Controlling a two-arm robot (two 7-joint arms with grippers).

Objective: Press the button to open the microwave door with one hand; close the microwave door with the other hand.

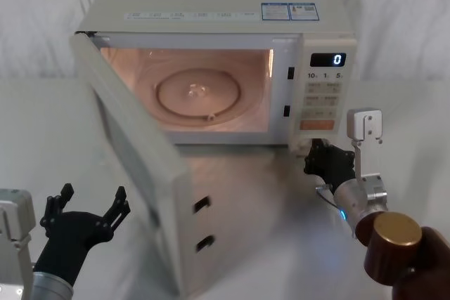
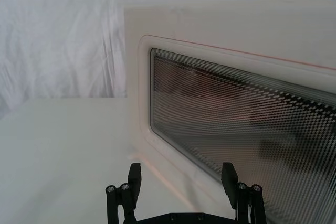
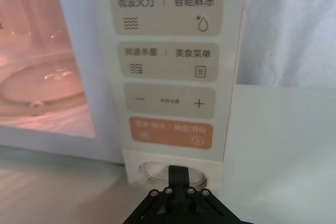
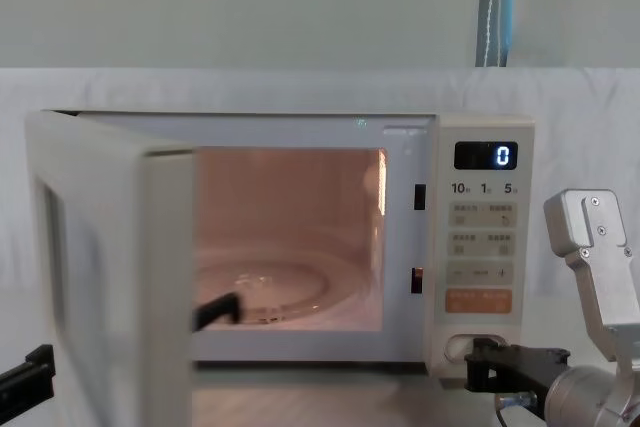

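Microwave door (image 1: pixel 133 173) stood swung wide open on its left hinge, lit cavity and glass turntable (image 1: pixel 198 93) exposed, display (image 4: pixel 486 155) reading 0.

Right gripper (image 4: pixel 478 362) reached forward low at the control panel (image 1: pixel 322 96), wrist roughly level, arm coming in from lower right. Fingers together, tip against the button (image 3: pixel 173 172) at the panel's bottom, just under the orange key (image 3: pixel 170 132) (button mostly hidden behind the fingertip in the right wrist view, cream oval rim visible either side). Nothing held.

Left gripper (image 1: pixel 88 209) hovered low on the table's left side, outside the open door, fingers spread apart and empty. Pointed forward toward the door's outer face; left wrist view had the two fingertips (image 2: pixel 135 174) framing the lower edge of the door's dark window (image 2: pixel 247 135), close but apart from it. Chest view caught one black finger through the door gap (other one at the lower left edge).

Microwave sat on the white table (image 1: pixel 42 124), back toward a white draped backdrop (image 2: pixel 58 45).
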